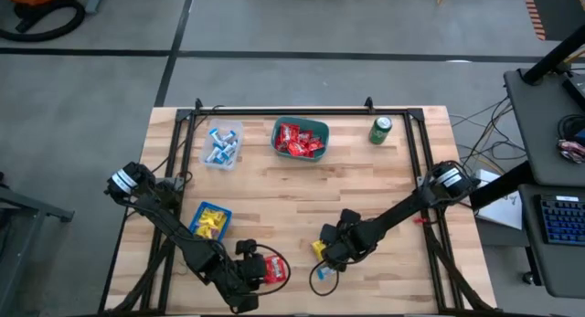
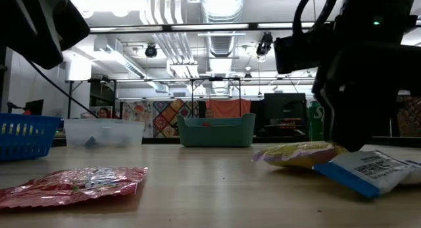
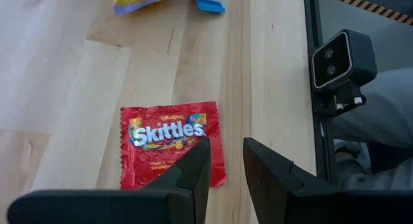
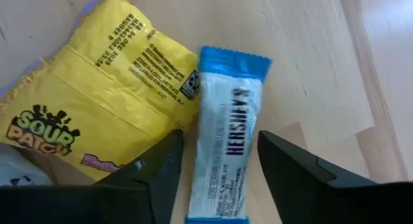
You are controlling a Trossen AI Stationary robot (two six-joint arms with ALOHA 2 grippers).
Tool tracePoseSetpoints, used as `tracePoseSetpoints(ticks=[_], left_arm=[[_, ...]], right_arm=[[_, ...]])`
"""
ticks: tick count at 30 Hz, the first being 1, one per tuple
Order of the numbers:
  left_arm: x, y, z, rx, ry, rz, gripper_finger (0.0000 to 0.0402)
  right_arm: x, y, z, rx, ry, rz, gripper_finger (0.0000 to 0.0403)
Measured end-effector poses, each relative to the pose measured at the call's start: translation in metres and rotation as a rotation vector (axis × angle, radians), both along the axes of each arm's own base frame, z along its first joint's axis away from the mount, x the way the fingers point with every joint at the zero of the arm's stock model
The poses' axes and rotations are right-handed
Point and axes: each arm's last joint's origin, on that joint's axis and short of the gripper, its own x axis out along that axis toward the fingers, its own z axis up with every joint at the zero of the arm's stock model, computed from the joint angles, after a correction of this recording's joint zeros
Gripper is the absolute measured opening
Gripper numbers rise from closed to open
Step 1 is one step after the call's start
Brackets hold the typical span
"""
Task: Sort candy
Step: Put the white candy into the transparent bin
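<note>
1. Candy is mostly sorted: blue-and-white bars in the clear tub (image 1: 222, 143), red packets in the green bin (image 1: 300, 139), yellow ones in the blue basket (image 1: 210, 220).
2. Four remain loose on the table (image 1: 302, 198): a Skittles packet (image 3: 169, 144), a Sour Patch packet (image 4: 97, 95), a Hershey's bar (image 4: 222, 137), another candy in a whitish wrapper.
3. My right tool (image 4: 216, 169) stands apart astride the Hershey's bar; my left tool (image 3: 226, 161), fingers slightly apart, hovers empty over the Skittles.

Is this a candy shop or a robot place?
Probably a robot lab or workshop: two robot arms work at a wooden table on a bare concrete floor, with ceiling ducts overhead and a computer keyboard nearby.
</note>
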Motion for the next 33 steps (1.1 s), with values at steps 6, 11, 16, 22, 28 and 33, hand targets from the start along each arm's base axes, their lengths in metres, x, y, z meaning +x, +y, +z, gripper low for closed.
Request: tracePoseSetpoints(ticks=[6,11,16,22,28,33], left_arm=[[0.0,0.001,0.0,0.028,-0.018,0.021,0.0078],[0.001,0.003,0.001,0.064,-0.048,0.049,0.0078],[0.0,0.004,0.004,0.102,-0.049,0.002,0.0078],[-0.004,0.008,0.017,0.192,-0.074,-0.103,0.0077],[-0.002,0.016,0.026,0.311,-0.128,-0.162,0.0077],[0.005,0.02,0.025,0.343,-0.269,-0.225,0.0075]], right_arm=[[0.0,-0.007,0.001,-0.034,0.013,0.033,0.0124],[0.004,-0.013,0.002,-0.042,0.02,0.08,0.0051],[0.005,-0.019,0.007,-0.048,0.019,0.119,0.0017],[-0.008,-0.028,0.031,-0.03,-0.053,0.158,0.0017],[-0.033,-0.039,0.048,0.063,-0.334,0.181,0.0016],[-0.046,-0.045,0.051,0.211,-0.708,0.231,0.0016]])
